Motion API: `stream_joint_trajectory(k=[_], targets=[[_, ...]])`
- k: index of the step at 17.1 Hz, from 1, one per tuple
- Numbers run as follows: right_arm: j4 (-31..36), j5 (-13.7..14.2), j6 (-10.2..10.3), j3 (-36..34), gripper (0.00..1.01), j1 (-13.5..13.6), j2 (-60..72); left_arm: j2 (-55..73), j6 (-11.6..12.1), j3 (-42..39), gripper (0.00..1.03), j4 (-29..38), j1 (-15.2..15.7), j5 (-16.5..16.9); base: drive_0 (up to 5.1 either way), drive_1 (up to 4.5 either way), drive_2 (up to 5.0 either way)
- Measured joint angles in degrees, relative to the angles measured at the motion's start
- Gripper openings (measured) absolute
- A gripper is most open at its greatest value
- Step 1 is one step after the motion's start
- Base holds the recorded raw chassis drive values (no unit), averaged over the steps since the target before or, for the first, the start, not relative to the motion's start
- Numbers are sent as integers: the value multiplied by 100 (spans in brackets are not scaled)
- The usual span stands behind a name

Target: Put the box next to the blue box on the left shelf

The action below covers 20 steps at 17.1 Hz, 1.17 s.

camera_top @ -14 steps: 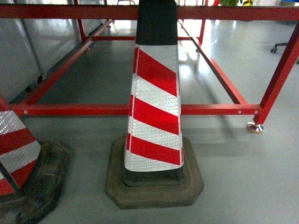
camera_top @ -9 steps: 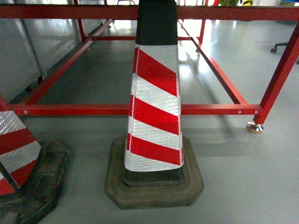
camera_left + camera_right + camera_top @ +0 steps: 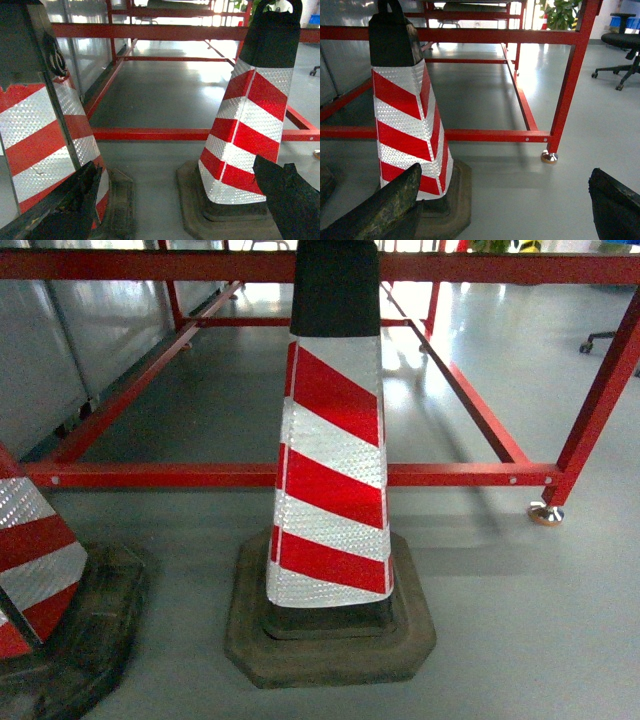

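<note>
1. Here you face a grey glossy floor (image 3: pixel 520 620), with a red-and-white striped cone (image 3: pixel 332 480) just before a red tubular frame (image 3: pixel 480 474).
2. A second cone (image 3: pixel 40 145) stands left of the first.
3. Left gripper (image 3: pixel 180 210) and right gripper (image 3: pixel 505 210) both gape wide, holding nothing.
4. You see neither box nor left shelf.

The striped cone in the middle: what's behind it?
Behind the cone runs the low rail of a red frame, then bare grey floor inside it. The stretch of rail directly behind the cone is hidden. No blue box or shelf shows.
</note>
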Motion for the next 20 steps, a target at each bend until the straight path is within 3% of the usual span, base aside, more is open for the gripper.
stream_joint_trajectory(k=[20], targets=[[-4, 4, -2, 0, 98, 0, 0, 0, 4, 0, 98, 2, 0, 4, 0, 0, 0]])
